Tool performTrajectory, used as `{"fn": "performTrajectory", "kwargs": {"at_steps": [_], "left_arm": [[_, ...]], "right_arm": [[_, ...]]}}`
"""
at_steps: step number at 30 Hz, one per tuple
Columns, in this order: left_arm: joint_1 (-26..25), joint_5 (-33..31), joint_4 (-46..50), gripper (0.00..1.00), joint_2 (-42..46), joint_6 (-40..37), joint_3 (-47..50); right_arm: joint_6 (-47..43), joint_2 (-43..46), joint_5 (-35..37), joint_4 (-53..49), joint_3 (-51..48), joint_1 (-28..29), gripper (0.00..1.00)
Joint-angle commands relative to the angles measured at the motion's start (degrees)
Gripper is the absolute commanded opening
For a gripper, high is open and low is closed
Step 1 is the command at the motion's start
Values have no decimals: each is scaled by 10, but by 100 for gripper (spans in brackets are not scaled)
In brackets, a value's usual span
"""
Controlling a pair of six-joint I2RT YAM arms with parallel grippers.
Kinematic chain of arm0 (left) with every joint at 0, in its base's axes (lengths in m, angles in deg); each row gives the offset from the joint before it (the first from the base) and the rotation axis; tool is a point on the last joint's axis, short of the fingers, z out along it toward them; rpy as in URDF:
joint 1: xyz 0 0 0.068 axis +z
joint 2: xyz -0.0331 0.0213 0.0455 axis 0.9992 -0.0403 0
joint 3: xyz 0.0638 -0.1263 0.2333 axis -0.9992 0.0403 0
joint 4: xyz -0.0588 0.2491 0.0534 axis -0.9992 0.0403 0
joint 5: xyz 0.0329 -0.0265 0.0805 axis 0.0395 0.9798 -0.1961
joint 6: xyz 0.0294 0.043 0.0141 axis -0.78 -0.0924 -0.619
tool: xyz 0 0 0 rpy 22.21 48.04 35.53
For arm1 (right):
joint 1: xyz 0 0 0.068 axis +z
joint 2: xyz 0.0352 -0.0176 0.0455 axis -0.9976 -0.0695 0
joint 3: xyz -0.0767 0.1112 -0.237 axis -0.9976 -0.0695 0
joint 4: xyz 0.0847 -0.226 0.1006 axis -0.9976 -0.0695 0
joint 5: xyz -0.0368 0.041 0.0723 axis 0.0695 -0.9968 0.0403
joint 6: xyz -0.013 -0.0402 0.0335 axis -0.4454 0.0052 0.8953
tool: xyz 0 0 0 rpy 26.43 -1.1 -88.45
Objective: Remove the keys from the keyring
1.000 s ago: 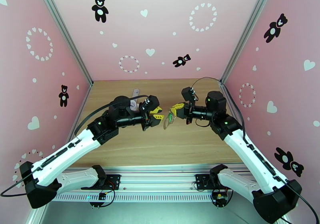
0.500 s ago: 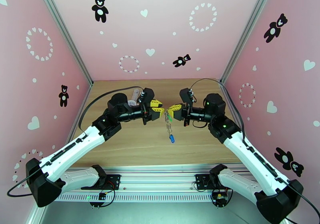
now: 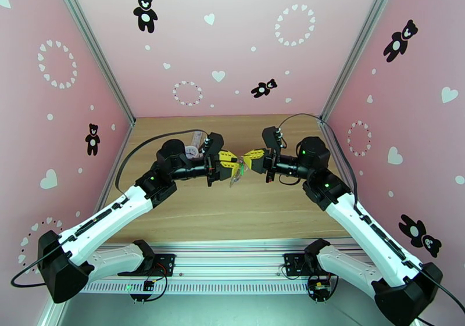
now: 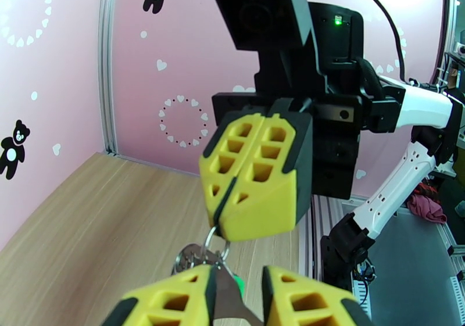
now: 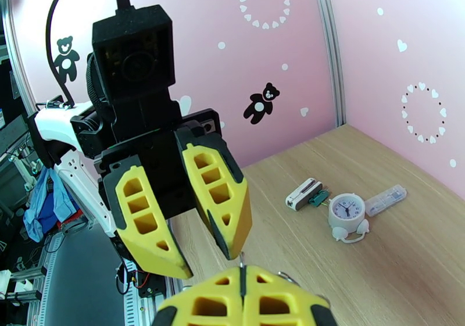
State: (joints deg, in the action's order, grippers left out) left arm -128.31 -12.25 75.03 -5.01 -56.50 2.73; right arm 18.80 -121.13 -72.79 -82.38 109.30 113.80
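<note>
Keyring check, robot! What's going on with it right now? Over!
Right gripper shut on the keyring, held off the table. Left gripper open around a silvery key. Clock well clear.

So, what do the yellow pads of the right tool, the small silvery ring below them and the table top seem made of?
The yellow pads of the right tool: matte plastic or firm rubber; dull surface, open moulded cells. The small silvery ring: metal, likely polished; it is thin and glints. The brown table top: wood or wood-look laminate; straight grain lines, faint sheen.
</note>
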Motion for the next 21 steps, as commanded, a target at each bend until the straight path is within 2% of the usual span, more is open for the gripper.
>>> {"fn": "performTrajectory", "kwargs": {"at_steps": [1,15,19,21], "left_arm": [[3,13,-13,28,-4,0,-13],[6,17,-6,30,-26,8,-35],[6,73,-23,30,-37,24,-46],[6,78,-12,28,-43,24,-56]], "right_arm": [[-1,10,-2,22,7,5,0],[-23,30,-9,4,3,5,0],[-24,29,-14,2,7,6,0],[-24,31,-15,2,7,6,0]]}}
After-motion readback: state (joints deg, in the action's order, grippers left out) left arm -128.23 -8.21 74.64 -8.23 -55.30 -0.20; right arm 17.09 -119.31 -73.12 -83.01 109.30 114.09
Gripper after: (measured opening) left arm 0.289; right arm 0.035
